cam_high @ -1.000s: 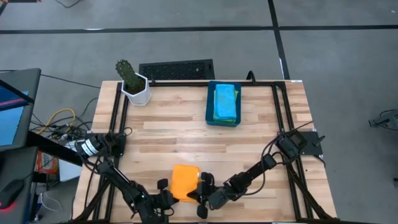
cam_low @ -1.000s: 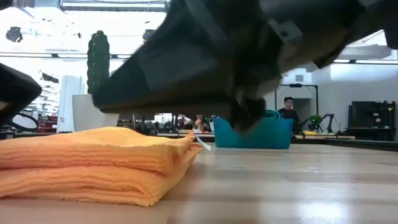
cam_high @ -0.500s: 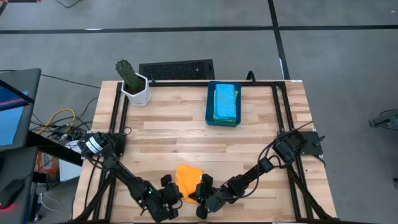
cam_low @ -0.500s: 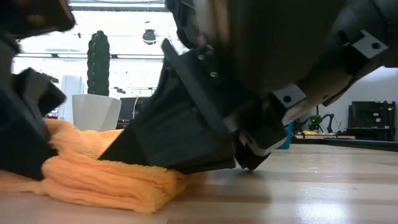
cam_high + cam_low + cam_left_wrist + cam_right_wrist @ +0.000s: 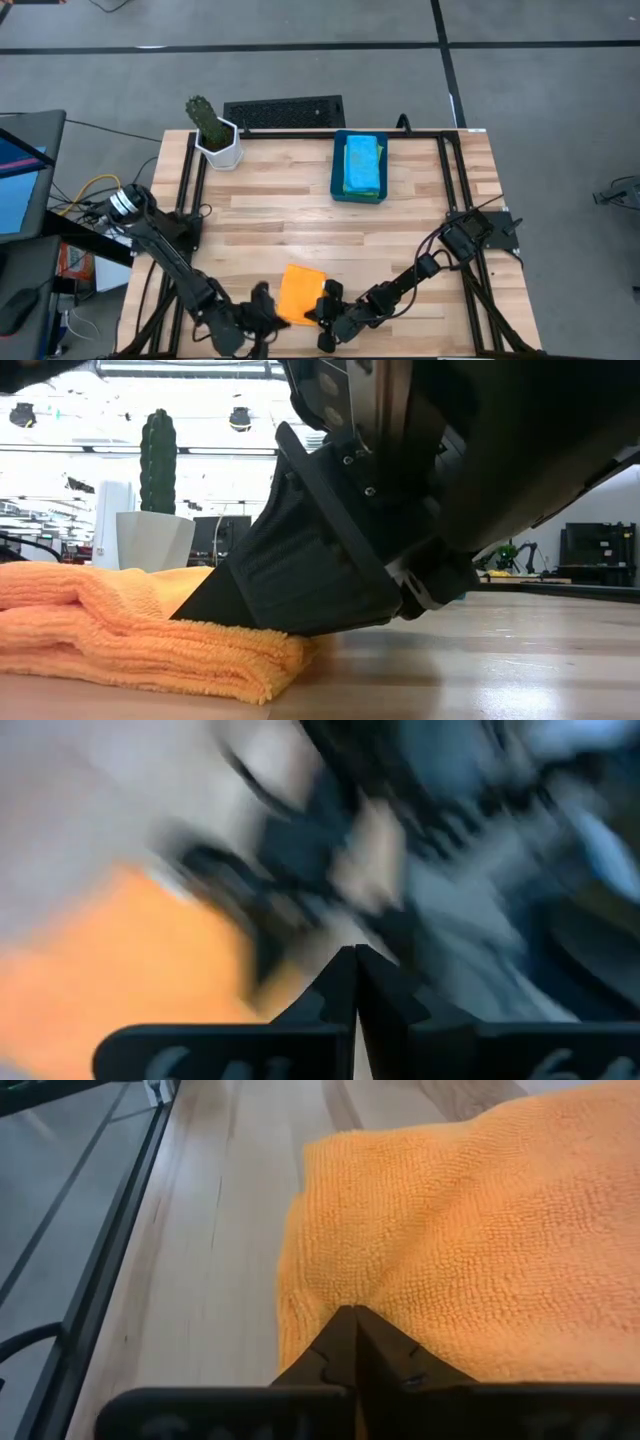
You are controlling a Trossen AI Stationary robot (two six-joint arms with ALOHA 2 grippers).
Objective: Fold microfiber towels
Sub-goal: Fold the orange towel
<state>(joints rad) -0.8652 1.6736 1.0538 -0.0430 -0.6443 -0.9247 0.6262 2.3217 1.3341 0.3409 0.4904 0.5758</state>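
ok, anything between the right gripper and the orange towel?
No. The right gripper is already at the orange towel, its shut fingers pressing on top of the towel near its right side. The left gripper is shut and raised at the towel's other side. Only bare table lies around it.

Orange towel (image 5: 300,293) at table's 6 o'clock: soft cloth, nubby looped pile, matt, fuzzy edges in low view (image 5: 150,645) and right wrist view (image 5: 470,1240). Table (image 5: 290,215): pale wood planks, smooth, light sheen, visible grain. Bin (image 5: 337,185) at 12 o'clock: rigid blue plastic, smooth; cloths inside (image 5: 361,160) matt, soft. Plant pot (image 5: 220,148) at 10 o'clock: white, smooth, faceted. Right gripper (image 5: 322,318): dark matt plastic, ribbed casing with screws in low view (image 5: 330,560). Table frame (image 5: 448,170): black metal rails.
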